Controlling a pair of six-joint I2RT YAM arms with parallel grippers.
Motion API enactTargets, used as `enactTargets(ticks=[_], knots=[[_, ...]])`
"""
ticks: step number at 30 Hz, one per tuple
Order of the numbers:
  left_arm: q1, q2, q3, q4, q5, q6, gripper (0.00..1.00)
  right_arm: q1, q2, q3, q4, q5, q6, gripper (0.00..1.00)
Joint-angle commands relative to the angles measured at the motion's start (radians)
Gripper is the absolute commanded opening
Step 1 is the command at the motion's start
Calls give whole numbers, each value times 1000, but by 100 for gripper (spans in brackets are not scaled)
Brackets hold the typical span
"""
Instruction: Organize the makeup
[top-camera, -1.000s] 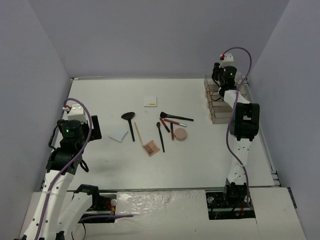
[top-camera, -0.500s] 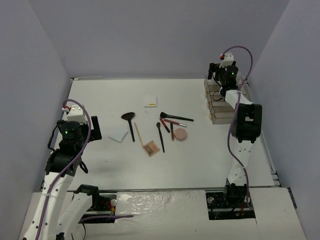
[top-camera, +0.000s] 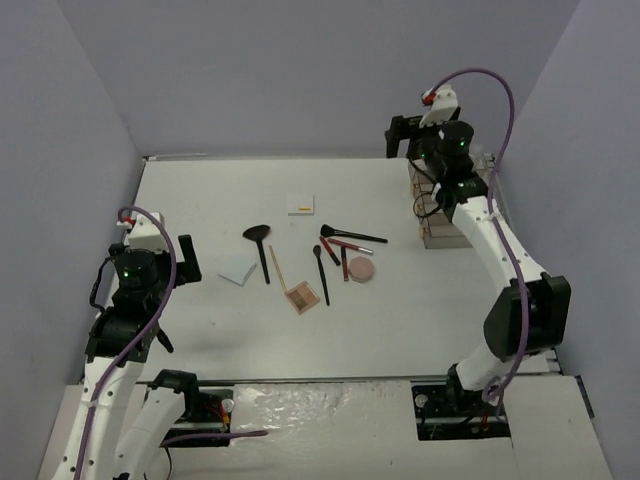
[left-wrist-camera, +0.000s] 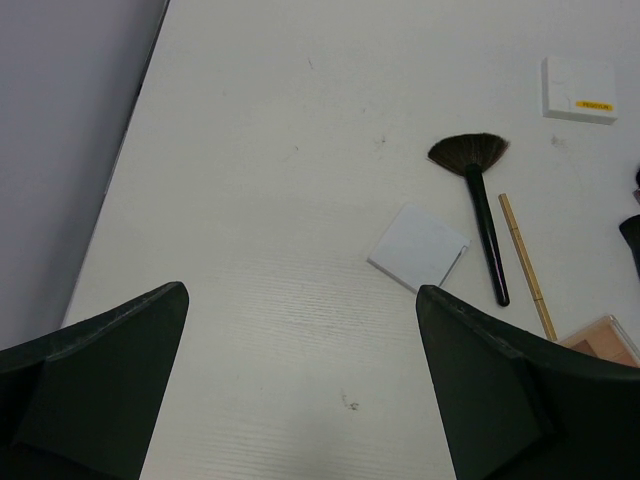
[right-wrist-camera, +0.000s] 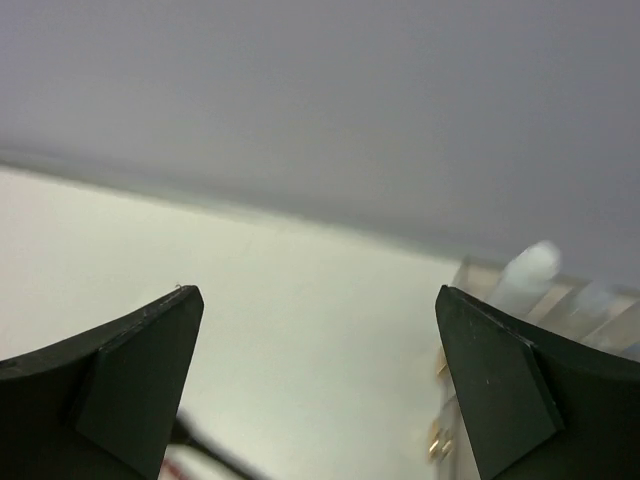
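Right wrist: right pincer (right-wrist-camera: 318, 295) fully agape, empty; left pincer (left-wrist-camera: 300, 292) likewise.

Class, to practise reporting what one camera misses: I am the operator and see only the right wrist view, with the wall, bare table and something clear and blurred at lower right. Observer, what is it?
Observer: The top view shows it is the clear tiered organizer, at the far right edge of the table.
Operator: Where is the makeup?
Observer: Loose mid-table: a fan brush, a pink compact and a brown palette, among others.
Operator: Anything farther left?
Observer: The left wrist view shows a white square pad just left of that brush's handle, ahead of the open, empty left jaws.
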Motion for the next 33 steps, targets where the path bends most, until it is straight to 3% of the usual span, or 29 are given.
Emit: enactTargets(ticks=[1,6,14,20,33], knots=[[8,1,12,56,6,-14,97,95,-97,-194,-137,50,132,100],[8,5,11,56,7,-14,97,201,-161,-381,-160,122,232,100],[8,13,11,55,9,-13,97,290,-84,-515,-98,193,352,97],[6,18,10,56,20,-15,97,305,-19,-547,-36,263,402,93],[6,18,11,58,32,-14,97,338,60,-553,-21,254,378,92]])
